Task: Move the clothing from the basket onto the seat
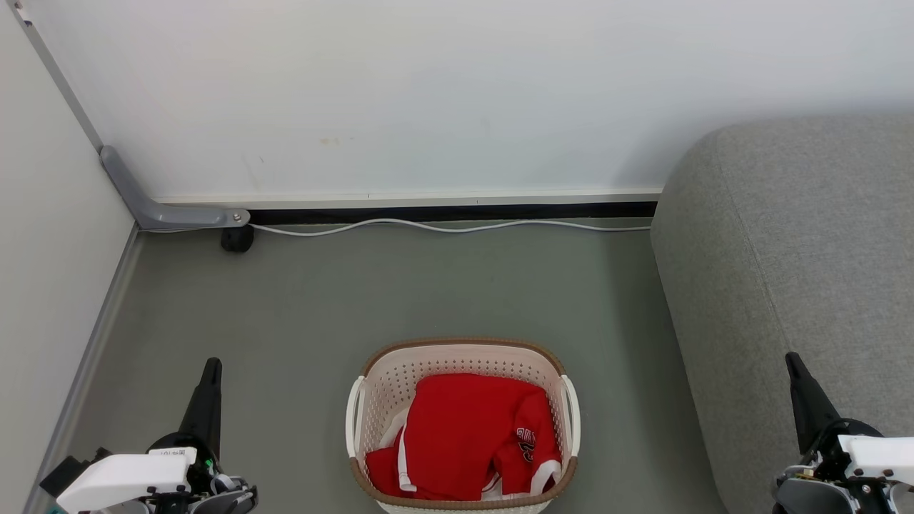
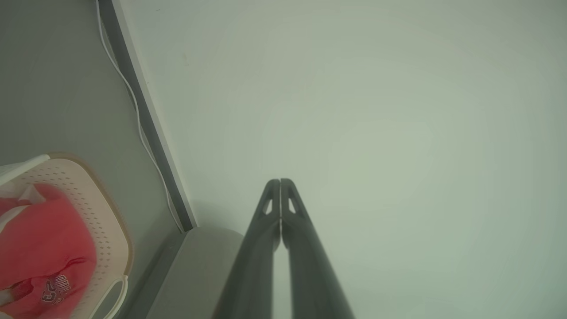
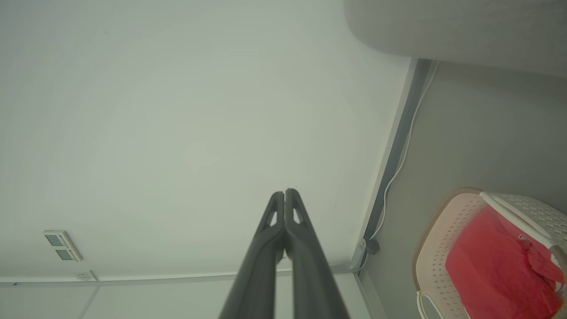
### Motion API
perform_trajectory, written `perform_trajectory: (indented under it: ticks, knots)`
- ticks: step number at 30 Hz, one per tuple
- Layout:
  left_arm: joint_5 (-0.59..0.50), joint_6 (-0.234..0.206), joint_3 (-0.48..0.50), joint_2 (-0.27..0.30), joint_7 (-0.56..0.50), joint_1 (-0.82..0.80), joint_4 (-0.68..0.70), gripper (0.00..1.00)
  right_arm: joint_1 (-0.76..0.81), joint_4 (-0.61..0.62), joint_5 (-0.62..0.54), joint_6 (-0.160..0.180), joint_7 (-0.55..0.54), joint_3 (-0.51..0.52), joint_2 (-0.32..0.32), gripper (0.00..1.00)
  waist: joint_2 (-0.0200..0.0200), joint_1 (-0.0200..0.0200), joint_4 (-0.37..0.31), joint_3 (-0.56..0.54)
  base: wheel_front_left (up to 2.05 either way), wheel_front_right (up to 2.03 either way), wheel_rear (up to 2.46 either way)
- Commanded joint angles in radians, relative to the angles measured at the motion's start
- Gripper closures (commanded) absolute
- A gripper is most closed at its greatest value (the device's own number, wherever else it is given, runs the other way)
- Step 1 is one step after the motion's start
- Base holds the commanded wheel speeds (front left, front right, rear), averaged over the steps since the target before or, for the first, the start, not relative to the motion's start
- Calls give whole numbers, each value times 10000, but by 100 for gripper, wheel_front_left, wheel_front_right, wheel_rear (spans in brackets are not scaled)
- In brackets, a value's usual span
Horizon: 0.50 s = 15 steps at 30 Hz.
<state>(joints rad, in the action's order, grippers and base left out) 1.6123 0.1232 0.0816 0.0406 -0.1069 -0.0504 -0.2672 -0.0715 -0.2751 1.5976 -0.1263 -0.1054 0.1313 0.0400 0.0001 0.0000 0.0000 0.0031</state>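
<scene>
Basket [image 1: 457, 360]: stood on the grey floor [image 1: 428, 285] at the lower middle of the head view. The brown rim is seen nearly whole, with the near wall below it cut by the bottom of the picture. A white handle is set on each side.
Clothing [image 1: 464, 435]: red garments with white trim are heaped inside the basket, below the rim and towards its near end. Dark lettering is seen on a fold by the right handle.
Seat [image 1: 800, 271]: a grey upholstered bulk along the right side, rounded at the top edge and far corner. Whether it touches the wall [image 1: 428, 93] cannot be told.
Gap, basket to seat: a strip of floor is seen between the right handle and the seat's side, so the two are apart.
Left pincer [image 2: 280, 181]: drawn shut, the long fingers met at the tips with nothing between them. In the head view it is found low on the left above the floor, well apart from the basket.
Right pincer [image 3: 284, 191]: likewise drawn shut and holding nothing. In the head view it is found low on the right, in front of the seat's side.
Far edge: a broad band of floor is seen beyond the basket, ended by a black skirting strip [image 1: 443, 212] with a white cable [image 1: 443, 227] laid along it.
Left edge: a pale side panel [image 1: 43, 250] is met at the corner by a grey bracket [image 1: 164, 214], with a small black wheel [image 1: 237, 239] beside it.
</scene>
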Motion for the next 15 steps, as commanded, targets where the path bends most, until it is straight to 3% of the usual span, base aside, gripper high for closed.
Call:
perform_trajectory:
  ticks: [1,15]
  knots:
    - [-35,75,320,97,-61,-576,223,100,-364,303,114,-44,-76,-178,102,100,-1,0,0,0,0,0,0]
    - [-35,75,319,97,-61,-576,223,100,-364,303,114,-44,-76,-178,102,100,-1,0,0,0,0,0,0]
